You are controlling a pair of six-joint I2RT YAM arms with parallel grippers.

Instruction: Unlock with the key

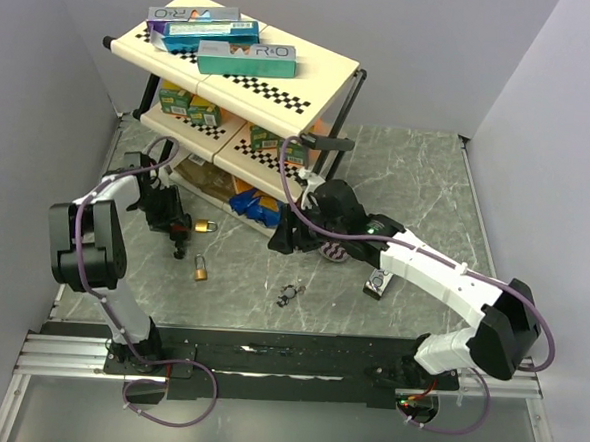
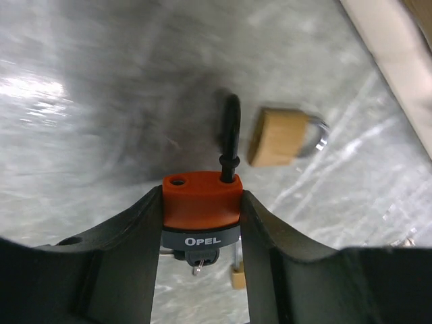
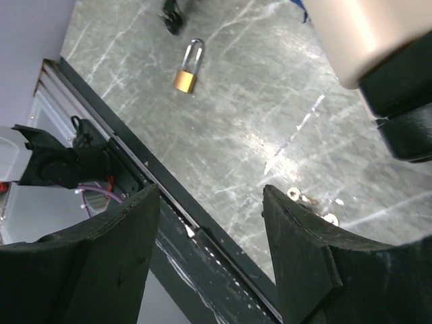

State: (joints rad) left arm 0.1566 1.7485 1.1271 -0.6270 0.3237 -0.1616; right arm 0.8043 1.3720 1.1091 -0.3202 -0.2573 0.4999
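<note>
The left gripper [image 2: 201, 223] clamps the red Opel padlock [image 2: 201, 202] over the table [image 1: 417, 188]; the right gripper [image 3: 209, 223] hangs spread and empty beside the shelf rack.

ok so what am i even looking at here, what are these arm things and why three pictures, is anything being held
These are two robot arms bolted at the near edge of a marbled table. The overhead picture comes from a fixed camera above and behind them; the other two come from a small camera on each wrist, looking out past that arm's own two fingers.

The left gripper is closed on a red padlock with a black shackle, a key sitting in its underside. The right gripper is open and holds nothing; it hangs over the table beside a shelf rack stocked with boxes.

On the table lie two brass padlocks, one near the left gripper and one closer to the arm bases, plus a small bunch of keys in the middle.
</note>
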